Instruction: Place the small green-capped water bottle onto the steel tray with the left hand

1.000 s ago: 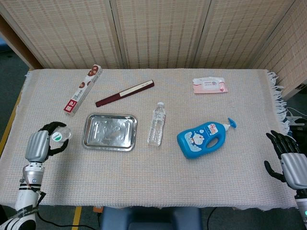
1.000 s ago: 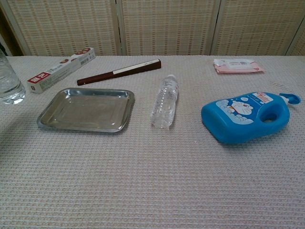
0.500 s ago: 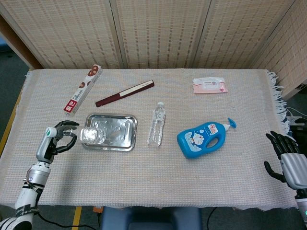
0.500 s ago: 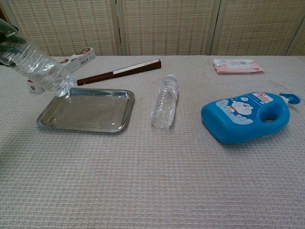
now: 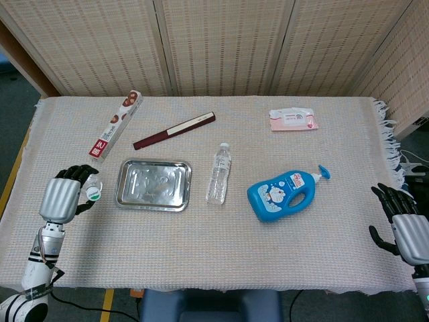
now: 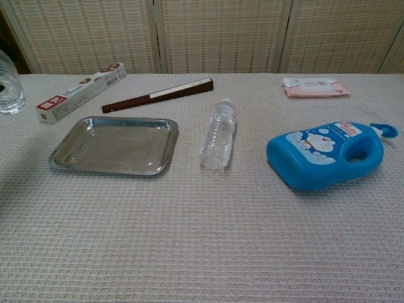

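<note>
**A:** At far left, just off the tray's left edge: left hand (image 5: 62,199) wrapped round the small clear water bottle with the green cap (image 5: 94,194), cap turned up toward the head camera. In the chest view, only the bottle's lower end showing at the left border. Apart from the steel, not yet over it.

**B:** Advice for the step in hand?

**A:** Carry rightward past the rim of the shiny rectangular steel tray (image 5: 153,162). Stop over the middle of its bare floor and lower gently. Ease the fingers apart only once seated. Probably light and easy to tip, so no dropping from height. Keep off the long white-and-red cardboard box (image 5: 115,125) behind the tray.

**B:** And the count, left to right?

**A:**
- One box.
- One tray.
- One dark red flat stick with a pale end (image 5: 174,130).
- Two water bottles: the held one, plus a clear white-capped plastic bottle (image 5: 218,173) lying just right of the tray.
- One blue plastic cartoon-print pump bottle (image 5: 285,194) on its side.
- One pink-and-white soft wipes pack (image 5: 293,119) at the back.
- Two hands: right hand (image 5: 405,228) at the far right edge, fingers spread, holding nothing.
</note>
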Controlling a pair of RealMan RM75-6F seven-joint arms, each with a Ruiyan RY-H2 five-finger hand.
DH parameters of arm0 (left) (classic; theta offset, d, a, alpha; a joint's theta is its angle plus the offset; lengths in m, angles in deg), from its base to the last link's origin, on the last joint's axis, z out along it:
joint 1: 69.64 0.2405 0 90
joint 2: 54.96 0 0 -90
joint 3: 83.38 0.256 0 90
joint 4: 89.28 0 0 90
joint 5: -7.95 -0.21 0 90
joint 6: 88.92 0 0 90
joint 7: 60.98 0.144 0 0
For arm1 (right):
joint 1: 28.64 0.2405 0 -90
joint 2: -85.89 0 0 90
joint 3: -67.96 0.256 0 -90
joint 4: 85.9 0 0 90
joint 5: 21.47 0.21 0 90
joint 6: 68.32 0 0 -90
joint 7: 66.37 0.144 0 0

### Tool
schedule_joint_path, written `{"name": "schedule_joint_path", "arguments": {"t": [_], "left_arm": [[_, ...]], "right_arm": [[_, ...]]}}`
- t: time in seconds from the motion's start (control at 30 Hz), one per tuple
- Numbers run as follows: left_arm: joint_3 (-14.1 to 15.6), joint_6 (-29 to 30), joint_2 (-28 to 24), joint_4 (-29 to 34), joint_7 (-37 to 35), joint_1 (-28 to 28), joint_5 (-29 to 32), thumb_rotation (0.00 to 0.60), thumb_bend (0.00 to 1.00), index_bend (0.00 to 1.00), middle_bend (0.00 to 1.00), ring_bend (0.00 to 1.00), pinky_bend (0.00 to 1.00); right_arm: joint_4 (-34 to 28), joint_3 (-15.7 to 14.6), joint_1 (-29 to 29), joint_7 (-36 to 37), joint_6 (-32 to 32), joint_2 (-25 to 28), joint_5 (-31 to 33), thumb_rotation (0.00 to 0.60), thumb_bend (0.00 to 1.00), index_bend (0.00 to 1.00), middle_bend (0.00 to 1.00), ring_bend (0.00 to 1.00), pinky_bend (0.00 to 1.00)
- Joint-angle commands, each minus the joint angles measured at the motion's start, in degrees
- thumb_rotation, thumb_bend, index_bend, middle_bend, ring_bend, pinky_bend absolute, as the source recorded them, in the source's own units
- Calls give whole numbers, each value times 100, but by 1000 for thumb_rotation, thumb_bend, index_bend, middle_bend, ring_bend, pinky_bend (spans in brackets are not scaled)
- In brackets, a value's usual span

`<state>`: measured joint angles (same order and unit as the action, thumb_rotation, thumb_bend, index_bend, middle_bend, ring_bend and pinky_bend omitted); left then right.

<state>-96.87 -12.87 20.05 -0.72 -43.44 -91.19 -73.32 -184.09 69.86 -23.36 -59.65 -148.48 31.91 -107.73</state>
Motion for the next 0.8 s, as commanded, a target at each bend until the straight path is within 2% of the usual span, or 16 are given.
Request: {"name": "schedule_joint_path", "arguments": {"t": [0.03,0.23,0.33,0.4,0.47,0.53,0.63,0.8], "left_arm": [[53,426,277,-116,-657,-15,-41,600,395,529,615,497,452],[-169,-195,-241,1168,-2621,98,655,600,397,536,623,503,452],[-328,-569,-524,1712,-3878,129,892,600,398,540,626,508,456],[-475,-1032,-828,2145,-5046,145,1118,600,398,548,629,514,461],[-617,-1525,-1164,2390,-6129,140,1199,600,399,552,631,515,462],[-659,-1834,-1370,2406,-6662,117,1147,600,399,552,631,515,460],[-563,-1897,-1417,2201,-6492,65,974,600,399,552,630,515,457],[-136,-1692,-1089,1789,-4444,-101,1131,600,397,552,628,515,457]], "right_arm": [[2,0,-4,-12,-5,-5,6,600,184,0,0,0,67],[2,-1,2,-25,6,-8,10,600,184,0,0,0,67],[-7,-12,5,-48,29,-6,17,600,185,0,0,0,67],[-8,-11,6,-55,29,-8,15,600,185,0,0,0,67],[-6,-9,7,-66,34,-12,31,600,185,0,0,0,67],[-17,-16,4,-70,39,-6,29,600,184,0,0,0,67],[-17,-14,5,-45,26,0,10,600,184,0,0,0,67],[-7,-14,2,-14,12,2,-2,600,184,0,0,0,67]]}}
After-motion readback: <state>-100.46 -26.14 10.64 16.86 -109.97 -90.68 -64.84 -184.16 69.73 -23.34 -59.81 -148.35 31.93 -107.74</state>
